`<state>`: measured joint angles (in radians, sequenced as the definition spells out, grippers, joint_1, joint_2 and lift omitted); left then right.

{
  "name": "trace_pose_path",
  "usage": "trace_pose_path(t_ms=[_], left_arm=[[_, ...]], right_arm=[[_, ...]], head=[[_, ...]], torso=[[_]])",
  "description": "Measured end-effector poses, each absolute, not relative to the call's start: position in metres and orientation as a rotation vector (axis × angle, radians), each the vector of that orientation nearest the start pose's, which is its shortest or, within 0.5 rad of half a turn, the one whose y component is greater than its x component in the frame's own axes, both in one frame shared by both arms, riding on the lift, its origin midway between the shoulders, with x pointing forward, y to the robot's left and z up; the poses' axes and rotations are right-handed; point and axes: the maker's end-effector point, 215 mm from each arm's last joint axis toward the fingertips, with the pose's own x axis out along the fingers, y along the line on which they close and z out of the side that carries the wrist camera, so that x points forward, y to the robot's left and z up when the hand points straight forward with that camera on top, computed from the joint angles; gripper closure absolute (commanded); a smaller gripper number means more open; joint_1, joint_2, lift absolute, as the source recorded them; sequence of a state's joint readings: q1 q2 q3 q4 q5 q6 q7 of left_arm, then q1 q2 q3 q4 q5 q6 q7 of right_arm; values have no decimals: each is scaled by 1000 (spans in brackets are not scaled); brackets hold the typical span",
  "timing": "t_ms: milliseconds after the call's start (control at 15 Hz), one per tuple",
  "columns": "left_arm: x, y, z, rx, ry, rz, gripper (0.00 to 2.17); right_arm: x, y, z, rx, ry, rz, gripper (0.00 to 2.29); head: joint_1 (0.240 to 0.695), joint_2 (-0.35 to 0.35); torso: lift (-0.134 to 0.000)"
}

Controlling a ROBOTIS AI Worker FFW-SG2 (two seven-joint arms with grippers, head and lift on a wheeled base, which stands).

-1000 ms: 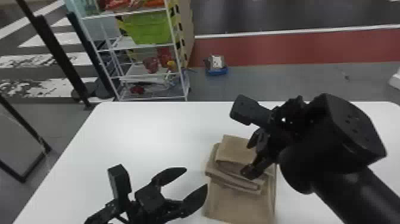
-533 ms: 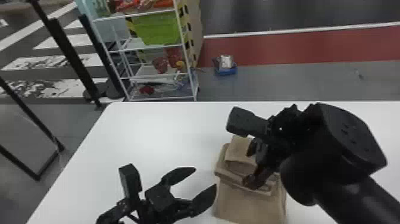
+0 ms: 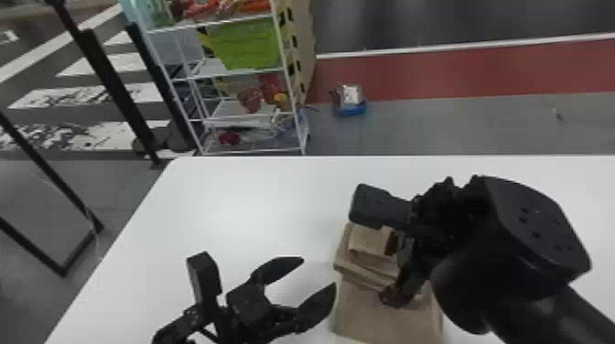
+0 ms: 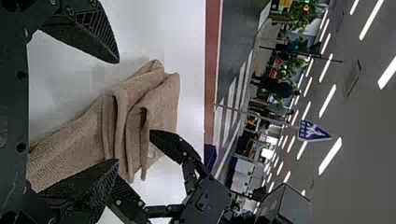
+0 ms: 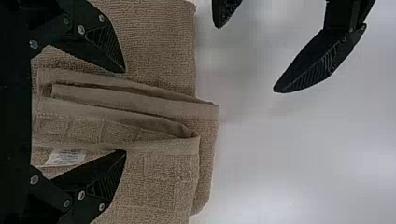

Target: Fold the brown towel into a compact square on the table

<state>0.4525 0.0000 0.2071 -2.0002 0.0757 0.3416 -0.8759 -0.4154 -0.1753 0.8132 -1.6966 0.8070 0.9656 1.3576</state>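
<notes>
The brown towel (image 3: 382, 315) lies on the white bench (image 3: 256, 206), its near part spread flat and its far part stacked in loose, uneven folds. A white label (image 5: 65, 157) shows on the stacked part, close to one finger of the right claw (image 3: 393, 271). That claw is over the towel, its fingers well apart with folded layers between them; it has no clear grip on any of them, and whether either fingertip touches the cloth I cannot tell. The left claw (image 3: 319, 273) is just to the left of the towel, above the bench, its two fingers also spread wide and holding nothing.

On the floor beyond the towel sits a small blue container (image 3: 351, 110) with something whitish in it. Beyond and to the left of the towel stands a white wire shelving rack (image 3: 251, 70), with a bright green bin (image 3: 247, 43) on one shelf and red items below. Farther left of the towel are black upright posts (image 3: 112, 87). Straight beyond the towel runs a red floor strip (image 3: 434, 73).
</notes>
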Motion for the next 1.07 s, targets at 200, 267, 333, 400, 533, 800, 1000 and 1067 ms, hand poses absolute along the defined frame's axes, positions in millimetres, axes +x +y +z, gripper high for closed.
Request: trace_pose_path(t_ms=[200, 267, 333, 400, 533, 800, 1000, 1067], left_arm=[[391, 165, -413, -170, 317, -678, 144], [391, 165, -413, -168, 314, -678, 144], [392, 166, -413, -166, 312, -677, 144], [392, 166, -413, -166, 312, -676, 144], [392, 166, -413, -165, 310, -676, 144], [392, 165, -412, -163, 305, -678, 144], [393, 164, -412, -163, 303, -680, 144], [393, 163, -412, -163, 303, -682, 144]], right_arm=[[439, 8, -440, -903, 883, 1220, 421], [438, 7, -442, -904, 886, 1220, 468], [438, 7, -442, -905, 887, 1220, 471], [438, 7, -443, -905, 888, 1220, 529], [439, 5, -444, -905, 893, 1217, 701], [445, 3, -439, -883, 889, 1202, 994], [449, 1, -436, -881, 878, 1200, 1332], [451, 2, -435, -881, 868, 1207, 1332]], head=[[695, 233], [695, 233], [695, 232], [695, 232], [695, 230], [695, 224], [695, 219], [695, 218]], torso=[[-124], [-124], [-124], [-124], [-124], [-124], [-124], [-124]])
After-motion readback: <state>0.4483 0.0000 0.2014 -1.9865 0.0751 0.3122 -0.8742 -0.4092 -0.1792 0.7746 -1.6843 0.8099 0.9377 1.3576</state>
